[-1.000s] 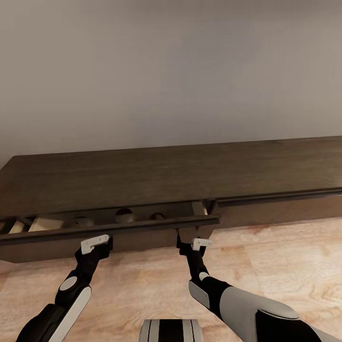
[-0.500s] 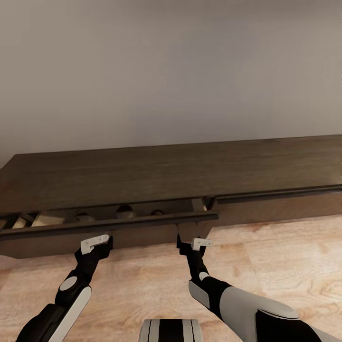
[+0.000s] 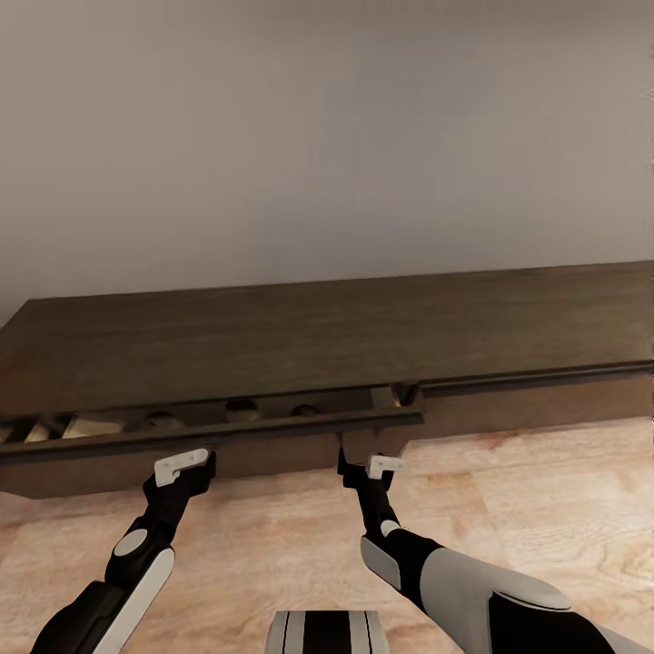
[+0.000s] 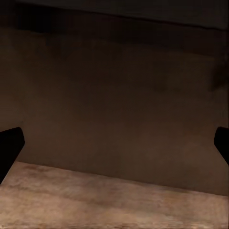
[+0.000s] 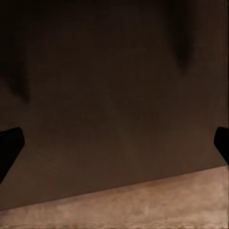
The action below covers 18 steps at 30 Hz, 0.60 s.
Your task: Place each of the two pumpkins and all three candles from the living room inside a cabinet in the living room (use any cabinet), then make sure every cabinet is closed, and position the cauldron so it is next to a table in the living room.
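The cabinet [image 3: 318, 336] is a long low dark wood unit against the wall. Its left drawer front [image 3: 182, 454] stands out a little, leaving a narrow gap with a pale interior. In that gap show three shadowed rounded tops that look like candles [image 3: 241, 409]. My left gripper [image 3: 193, 468] and right gripper [image 3: 363, 465] are both open, right at the drawer front. In both wrist views the drawer front [image 4: 114, 95] [image 5: 114, 95] looms close, with dark fingertips [image 4: 9, 148] [image 5: 9, 145] spread wide. The pumpkins, cauldron and table are out of view.
The cabinet's right drawer [image 3: 536, 400] sits shut. Pale wood floor [image 3: 509, 490] runs in front of the unit, and a plain grey wall [image 3: 327, 136] rises behind it.
The left drawer sits about where it did, and its gap and the rounded tops look much the same. Both grippers stay open at the drawer front.
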Motion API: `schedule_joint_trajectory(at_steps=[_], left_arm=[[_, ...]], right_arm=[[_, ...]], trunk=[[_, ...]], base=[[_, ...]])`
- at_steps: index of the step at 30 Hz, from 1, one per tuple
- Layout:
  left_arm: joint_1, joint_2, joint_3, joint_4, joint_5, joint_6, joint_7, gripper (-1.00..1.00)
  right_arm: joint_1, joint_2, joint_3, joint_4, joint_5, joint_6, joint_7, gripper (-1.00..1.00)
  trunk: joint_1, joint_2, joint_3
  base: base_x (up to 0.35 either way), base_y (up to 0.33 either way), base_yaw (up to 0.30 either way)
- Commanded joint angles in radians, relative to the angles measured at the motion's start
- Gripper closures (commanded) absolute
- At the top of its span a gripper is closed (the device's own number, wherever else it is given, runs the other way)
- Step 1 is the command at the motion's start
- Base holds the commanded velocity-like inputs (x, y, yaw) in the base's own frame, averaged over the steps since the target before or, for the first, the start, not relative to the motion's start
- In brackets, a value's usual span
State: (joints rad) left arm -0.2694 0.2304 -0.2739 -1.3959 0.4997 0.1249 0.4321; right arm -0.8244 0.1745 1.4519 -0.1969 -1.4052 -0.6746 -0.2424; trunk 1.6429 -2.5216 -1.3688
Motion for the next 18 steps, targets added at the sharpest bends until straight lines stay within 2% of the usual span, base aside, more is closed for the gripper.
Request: schedule_joint_trajectory(at_steps=[1, 6, 13, 18], left_arm=[[0.0, 0.001, -0.003, -0.003, 0.005, 0.002, 0.009, -1.0], [0.005, 0.001, -0.003, -0.004, 0.005, 0.001, 0.01, -1.0], [0.007, 0.001, -0.002, -0.004, 0.005, 0.001, 0.01, -1.0], [0.007, 0.001, -0.001, -0.005, 0.005, 0.001, 0.01, -1.0]], right_arm=[[-0.001, 0.0, 0.008, -0.001, -0.002, -0.002, -0.009, -1.0], [-0.001, 0.0, 0.008, -0.001, -0.002, -0.002, -0.009, -1.0], [-0.001, 0.0, 0.008, -0.001, -0.002, -0.002, -0.009, -1.0], [-0.001, 0.0, 0.008, -0.002, -0.003, -0.002, -0.009, -1.0]], trunk=[[-0.001, 0.0, -0.001], [-0.001, 0.0, -0.001], [-0.001, 0.0, -0.001], [-0.001, 0.0, -0.001]], base=[[-0.279, 0.003, 0.0], [-0.25, 0.001, 0.0], [0.02, 0.0, 0.0], [0.112, 0.0, 0.0]])
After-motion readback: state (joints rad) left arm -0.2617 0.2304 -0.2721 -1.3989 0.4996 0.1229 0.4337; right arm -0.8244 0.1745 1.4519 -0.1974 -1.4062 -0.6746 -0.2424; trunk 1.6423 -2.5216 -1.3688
